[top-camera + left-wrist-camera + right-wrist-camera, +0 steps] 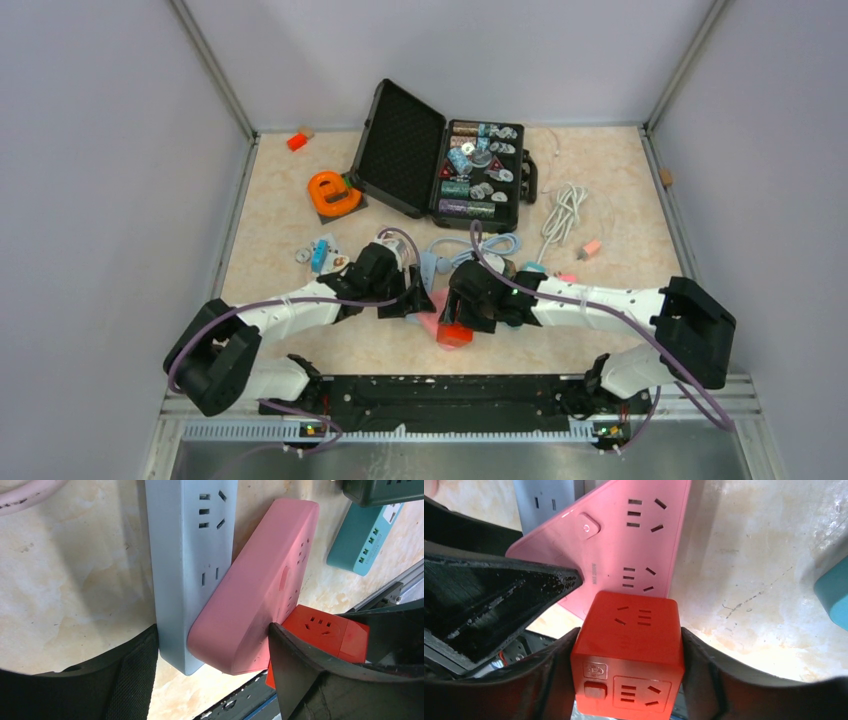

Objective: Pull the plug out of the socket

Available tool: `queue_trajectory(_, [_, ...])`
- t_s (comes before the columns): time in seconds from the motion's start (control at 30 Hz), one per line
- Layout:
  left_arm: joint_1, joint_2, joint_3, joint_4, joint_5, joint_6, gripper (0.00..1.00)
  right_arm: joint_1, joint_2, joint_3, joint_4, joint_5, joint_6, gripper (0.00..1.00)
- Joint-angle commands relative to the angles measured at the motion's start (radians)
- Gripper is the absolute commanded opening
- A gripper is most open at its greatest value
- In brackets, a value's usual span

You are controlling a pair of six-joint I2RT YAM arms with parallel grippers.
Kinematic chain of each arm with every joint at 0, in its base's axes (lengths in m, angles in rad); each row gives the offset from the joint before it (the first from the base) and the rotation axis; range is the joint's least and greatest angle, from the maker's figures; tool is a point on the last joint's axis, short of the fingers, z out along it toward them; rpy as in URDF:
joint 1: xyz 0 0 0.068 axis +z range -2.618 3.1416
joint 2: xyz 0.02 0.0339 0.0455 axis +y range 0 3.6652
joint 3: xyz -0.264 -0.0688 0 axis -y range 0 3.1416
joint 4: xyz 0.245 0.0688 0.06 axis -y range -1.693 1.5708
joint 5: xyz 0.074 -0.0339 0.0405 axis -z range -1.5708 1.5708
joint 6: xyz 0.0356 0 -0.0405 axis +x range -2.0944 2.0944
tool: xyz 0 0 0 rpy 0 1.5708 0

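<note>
My right gripper (456,322) (628,647) is shut on an orange cube plug (453,335) (629,650), one finger on each side of it. The cube sits against the near end of a pink power strip (428,322) (624,540) (260,585); its pins are hidden. My left gripper (408,298) (212,632) is closed across the pink strip and a blue-grey strip (190,555) lying side by side: one finger presses the blue-grey strip, the other the pink one. The cube also shows in the left wrist view (325,630), behind my right finger.
An open black case (400,150) of small parts stands at the back. An orange ring-shaped object (333,193), a white cable (565,210), a light-blue cable (480,245) and a teal strip (365,545) lie around. The black front rail (440,395) runs just below the grippers.
</note>
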Motion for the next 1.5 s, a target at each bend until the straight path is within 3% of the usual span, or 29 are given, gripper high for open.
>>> queue_trajectory(0.0, [-0.001,-0.001,-0.036,-0.026,-0.072,0.015,0.72,0.057,-0.008,0.031,0.050,0.023,0.013,0.30])
queue_trajectory(0.1, [-0.001,-0.030,-0.048,-0.037,-0.111,0.022,0.71,0.064,-0.038,0.027,0.091,0.026,0.004,0.08])
queue_trajectory(0.17, [-0.001,-0.047,-0.054,-0.039,-0.122,0.027,0.70,0.061,-0.048,0.033,0.089,0.029,0.001,0.00])
queue_trajectory(0.6, [-0.001,-0.018,-0.066,-0.042,-0.118,0.028,0.62,0.019,-0.110,-0.020,0.266,-0.088,-0.016,0.00])
queue_trajectory(0.77, [-0.001,0.005,-0.059,-0.042,-0.110,0.026,0.62,0.070,0.009,0.161,0.033,0.066,-0.082,0.00])
queue_trajectory(0.97, [-0.001,0.019,-0.051,-0.058,-0.126,0.032,0.60,0.070,0.014,0.180,-0.003,0.075,-0.088,0.00])
queue_trajectory(1.23, [-0.001,0.035,-0.056,-0.061,-0.123,0.034,0.59,-0.018,-0.135,-0.025,0.276,-0.158,-0.074,0.00])
queue_trajectory(1.33, [-0.001,0.037,-0.057,-0.062,-0.127,0.035,0.59,-0.006,-0.083,0.017,0.226,-0.145,-0.120,0.00])
queue_trajectory(1.47, [-0.001,0.048,-0.052,-0.064,-0.126,0.033,0.58,0.042,0.024,0.158,0.010,0.058,-0.178,0.00])
